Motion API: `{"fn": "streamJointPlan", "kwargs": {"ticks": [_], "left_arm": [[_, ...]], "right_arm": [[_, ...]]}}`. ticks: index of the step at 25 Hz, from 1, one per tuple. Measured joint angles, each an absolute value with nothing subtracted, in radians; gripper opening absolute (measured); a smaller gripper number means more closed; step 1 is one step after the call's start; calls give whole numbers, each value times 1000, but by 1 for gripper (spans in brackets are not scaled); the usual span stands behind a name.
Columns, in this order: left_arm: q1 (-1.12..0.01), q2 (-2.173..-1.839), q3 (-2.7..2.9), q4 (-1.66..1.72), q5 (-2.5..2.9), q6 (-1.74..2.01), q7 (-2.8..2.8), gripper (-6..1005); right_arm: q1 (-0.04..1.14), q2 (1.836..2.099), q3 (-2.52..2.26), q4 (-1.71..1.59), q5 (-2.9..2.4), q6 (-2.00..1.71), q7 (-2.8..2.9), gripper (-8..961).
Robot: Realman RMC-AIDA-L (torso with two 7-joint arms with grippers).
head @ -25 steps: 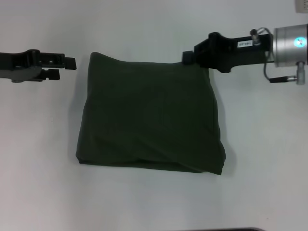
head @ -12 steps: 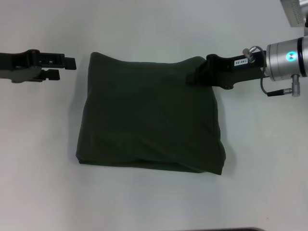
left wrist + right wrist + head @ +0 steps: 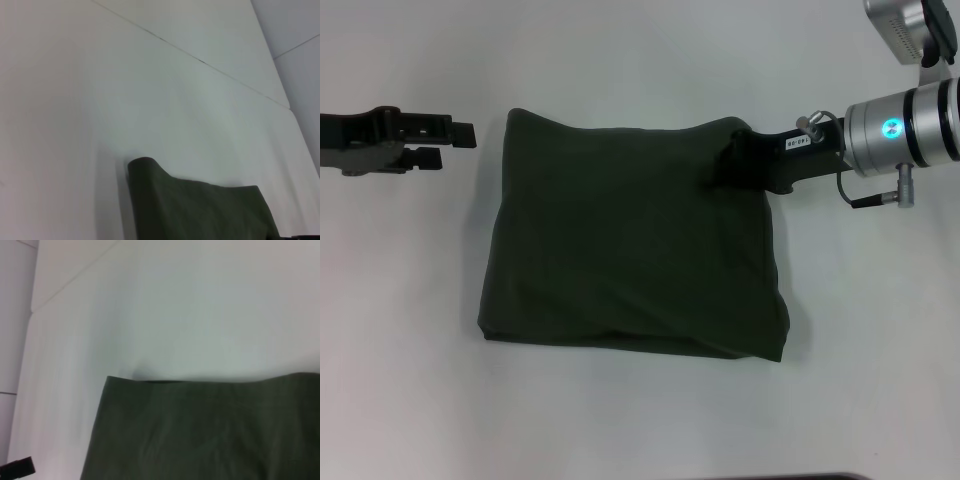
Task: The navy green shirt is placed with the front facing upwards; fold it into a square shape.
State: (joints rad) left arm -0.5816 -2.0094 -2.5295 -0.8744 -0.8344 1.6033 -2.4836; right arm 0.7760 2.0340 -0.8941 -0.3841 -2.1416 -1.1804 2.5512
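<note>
The shirt (image 3: 630,240) lay folded into a plump, near-square pad in the middle of the white table (image 3: 640,420), plain dark green side up, no lettering showing. Its sides ran nearly equal, so no clear long axis stood out; the pad sat slightly skewed, its far edge toward 12 o'clock and its thick, rounded near edge toward 6 o'clock, with the corner at 5 o'clock bulging out most.

The right pincer (image 3: 728,160) reached in from 3 o'clock, arm almost level, its tip over the shirt's corner at 1 o'clock; whether it gripped the cloth could not be told. The left pincer (image 3: 460,143) hung at 9 o'clock, just off the shirt's corner at 11 o'clock, its fingers almost fully parted and holding nothing.
</note>
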Motion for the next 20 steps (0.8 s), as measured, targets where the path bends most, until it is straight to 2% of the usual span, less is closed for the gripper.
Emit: {"fn": "streamJointPlan", "kwargs": {"ticks": [8,20], "left_arm": [[-581,-2009,-2530,-874,-834,1601,-2484,751],[-580,-2009,-2530,-876,-834,1607,-2484,751]], "right_arm": [[779,2031,-926,-393,-2141,-1160,2585,0],[735,1988,-863,-480,-2090,-1297,2585,0]]}}
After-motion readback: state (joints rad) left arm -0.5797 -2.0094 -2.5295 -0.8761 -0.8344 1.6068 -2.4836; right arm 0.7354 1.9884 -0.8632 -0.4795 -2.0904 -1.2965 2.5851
